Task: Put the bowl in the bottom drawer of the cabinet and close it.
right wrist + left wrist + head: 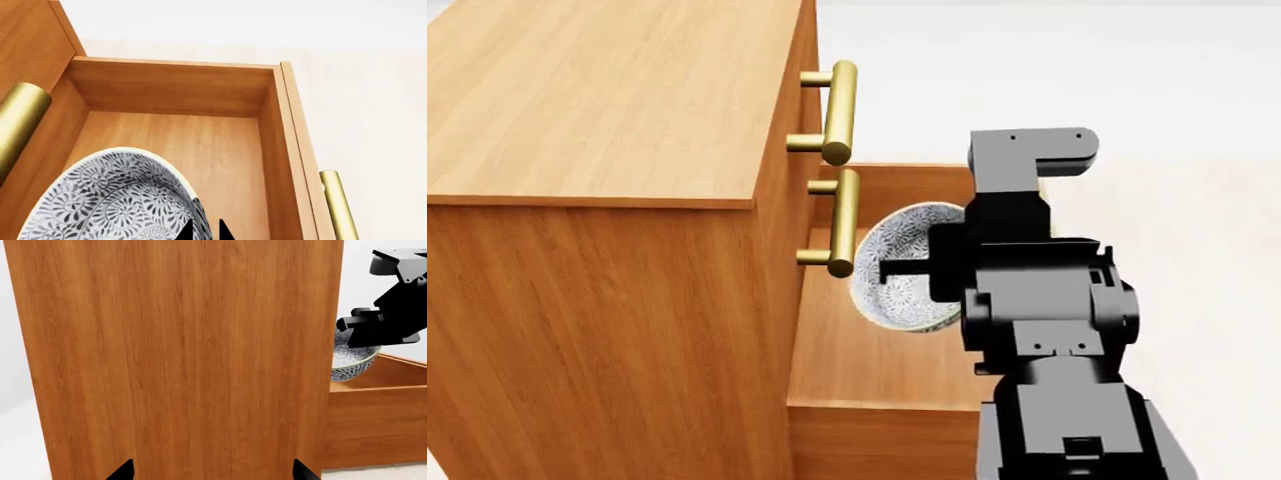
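Note:
The patterned bowl (897,272) hangs tilted on its side over the pulled-out bottom drawer (874,365) of the orange-brown cabinet (601,100). My right gripper (205,231) is shut on the bowl's rim (113,200), one fingertip inside and one outside. Beneath it lies the drawer's bare wooden floor (200,145), with its brass handle (337,205) on the front edge. My left gripper (213,472) is open, fingertips wide apart, facing the cabinet's side panel (180,355). From there the bowl (350,360) and the right gripper (363,325) show above the drawer (380,410).
Two brass bar handles (841,95) (843,220) of the shut upper drawers stick out just left of the bowl. One of them (20,115) is close beside the bowl in the right wrist view. Pale floor (1188,120) surrounds the cabinet.

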{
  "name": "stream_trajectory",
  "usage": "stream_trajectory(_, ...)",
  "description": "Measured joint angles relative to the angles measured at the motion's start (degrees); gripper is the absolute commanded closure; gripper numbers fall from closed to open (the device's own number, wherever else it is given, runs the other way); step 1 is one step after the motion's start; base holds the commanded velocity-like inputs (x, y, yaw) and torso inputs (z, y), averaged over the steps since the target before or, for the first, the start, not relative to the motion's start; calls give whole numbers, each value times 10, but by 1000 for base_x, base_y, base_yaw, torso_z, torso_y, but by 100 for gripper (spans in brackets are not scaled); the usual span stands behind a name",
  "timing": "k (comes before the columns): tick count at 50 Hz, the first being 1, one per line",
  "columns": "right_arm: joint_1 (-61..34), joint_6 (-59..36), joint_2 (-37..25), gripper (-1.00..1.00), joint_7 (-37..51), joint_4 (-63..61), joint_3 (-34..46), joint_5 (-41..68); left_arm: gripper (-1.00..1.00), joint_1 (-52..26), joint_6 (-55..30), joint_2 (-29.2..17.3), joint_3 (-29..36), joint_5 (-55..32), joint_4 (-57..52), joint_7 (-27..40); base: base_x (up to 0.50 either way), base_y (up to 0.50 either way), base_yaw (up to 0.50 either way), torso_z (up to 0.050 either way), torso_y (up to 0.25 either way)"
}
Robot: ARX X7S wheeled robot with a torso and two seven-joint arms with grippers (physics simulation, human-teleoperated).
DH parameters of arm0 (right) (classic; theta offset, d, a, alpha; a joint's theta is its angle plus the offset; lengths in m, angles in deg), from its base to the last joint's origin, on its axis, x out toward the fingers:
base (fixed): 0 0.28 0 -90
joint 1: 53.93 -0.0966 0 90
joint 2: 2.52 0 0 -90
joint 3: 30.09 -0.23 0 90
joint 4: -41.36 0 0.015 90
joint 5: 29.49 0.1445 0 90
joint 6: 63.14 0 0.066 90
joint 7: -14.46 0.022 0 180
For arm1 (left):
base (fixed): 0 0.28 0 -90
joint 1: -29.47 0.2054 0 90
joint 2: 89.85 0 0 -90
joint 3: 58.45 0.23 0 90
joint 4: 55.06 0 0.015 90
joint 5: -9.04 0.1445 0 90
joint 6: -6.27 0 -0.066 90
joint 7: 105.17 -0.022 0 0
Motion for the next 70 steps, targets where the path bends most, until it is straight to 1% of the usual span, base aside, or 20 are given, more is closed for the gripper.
stream_trajectory(41,4,-74,-1,100,-42,0,-56,-1,-100,-2,5,-2,4,1,5,4,0,0,0,0,0)
stream_trajectory(70,23,-77,-1,100,-64,0,-68,-11,-100,-2,2,-6,7,0,0,7,0,0,0,0,0)
